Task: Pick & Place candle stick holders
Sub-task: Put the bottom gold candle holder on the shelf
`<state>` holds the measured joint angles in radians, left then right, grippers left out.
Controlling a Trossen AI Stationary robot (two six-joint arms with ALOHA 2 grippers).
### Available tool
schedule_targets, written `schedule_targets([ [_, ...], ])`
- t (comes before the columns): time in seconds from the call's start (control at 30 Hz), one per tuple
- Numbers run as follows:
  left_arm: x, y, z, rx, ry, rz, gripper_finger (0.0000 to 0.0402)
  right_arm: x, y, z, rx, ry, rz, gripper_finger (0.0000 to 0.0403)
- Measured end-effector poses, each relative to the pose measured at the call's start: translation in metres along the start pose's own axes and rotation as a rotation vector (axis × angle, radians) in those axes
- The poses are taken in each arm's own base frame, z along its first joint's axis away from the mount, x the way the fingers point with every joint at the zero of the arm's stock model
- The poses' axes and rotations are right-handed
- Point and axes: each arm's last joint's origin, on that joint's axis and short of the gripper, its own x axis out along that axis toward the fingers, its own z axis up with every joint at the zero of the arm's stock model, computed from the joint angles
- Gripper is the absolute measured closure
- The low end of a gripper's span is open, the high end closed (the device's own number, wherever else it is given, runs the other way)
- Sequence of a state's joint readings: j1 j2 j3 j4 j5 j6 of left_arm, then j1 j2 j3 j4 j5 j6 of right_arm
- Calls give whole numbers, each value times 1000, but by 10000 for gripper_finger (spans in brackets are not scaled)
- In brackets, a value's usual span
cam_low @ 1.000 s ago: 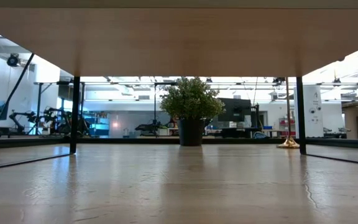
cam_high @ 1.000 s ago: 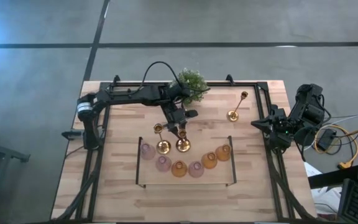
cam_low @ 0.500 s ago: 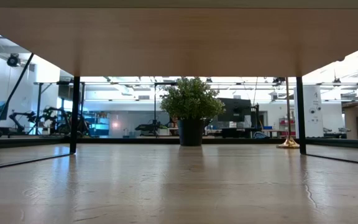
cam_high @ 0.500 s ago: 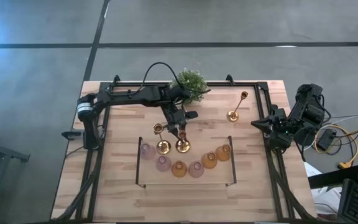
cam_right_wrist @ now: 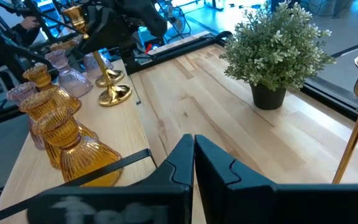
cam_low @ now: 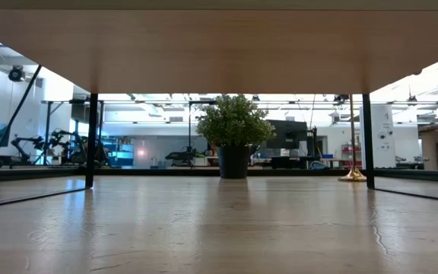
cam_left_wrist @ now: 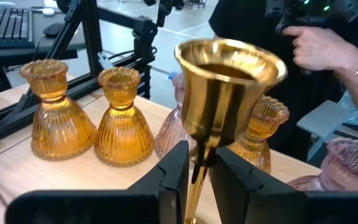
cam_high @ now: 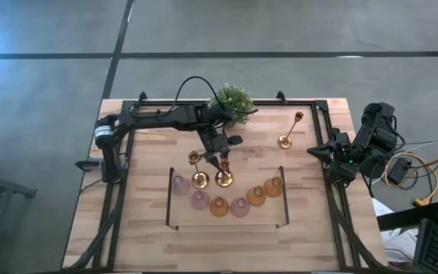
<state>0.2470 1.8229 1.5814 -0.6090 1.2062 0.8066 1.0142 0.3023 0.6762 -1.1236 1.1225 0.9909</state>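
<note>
While the left gripper (cam_high: 220, 160) stands over the middle of the table (cam_high: 150, 190), its two dark fingers (cam_left_wrist: 174, 171) flank the thin stem of a gold candlestick (cam_left_wrist: 225, 87) just under the flared cup. Whether the pads press the stem or only bracket it cannot be told; the gap is narrow.

Items near those fingers:
- Second gold candlestick (cam_high: 198, 176), upright, just beside the flanked one, their round bases close together.
- Amber glass holders (cam_left_wrist: 59, 112), ribbed and squat, in a row beyond the fingertips in the left wrist view; a pink glass holder (cam_left_wrist: 344, 165) sits off to one side.
- From above, pink and amber holders form a shallow arc (cam_high: 219, 205) on the near side of the two candlesticks, within a thin dark frame (cam_high: 169, 199).
- Third gold candlestick (cam_high: 289, 133), well apart from the left fingers, toward the right arm's side of the table.
- Green potted plant (cam_high: 233, 101), behind the left arm's wrist at the table's far edge.

Right gripper (cam_right_wrist: 193, 149): fingers pressed together, nothing between them, parked at the table's right edge, well apart from every holder. Ahead of its fingertips lie bare wood, the plant and the third candlestick.

A person's hand (cam_left_wrist: 319, 46) shows beyond the table in the left wrist view.
</note>
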Motion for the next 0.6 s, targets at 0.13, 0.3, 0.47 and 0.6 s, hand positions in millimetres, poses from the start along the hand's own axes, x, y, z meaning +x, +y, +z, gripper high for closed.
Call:
schedule_targets([
  [0.13,0,1,0,-1,8,11,343,0,0,0,0,0,0,394],
  [0.3,0,1,0,0,19,26,342,0,0,0,0,0,0,394],
  [0.47,0,2,1,14,15,30,335,0,0,0,0,0,0,394],
  [0.6,1,3,3,37,8,34,335,0,0,0,0,0,0,394],
])
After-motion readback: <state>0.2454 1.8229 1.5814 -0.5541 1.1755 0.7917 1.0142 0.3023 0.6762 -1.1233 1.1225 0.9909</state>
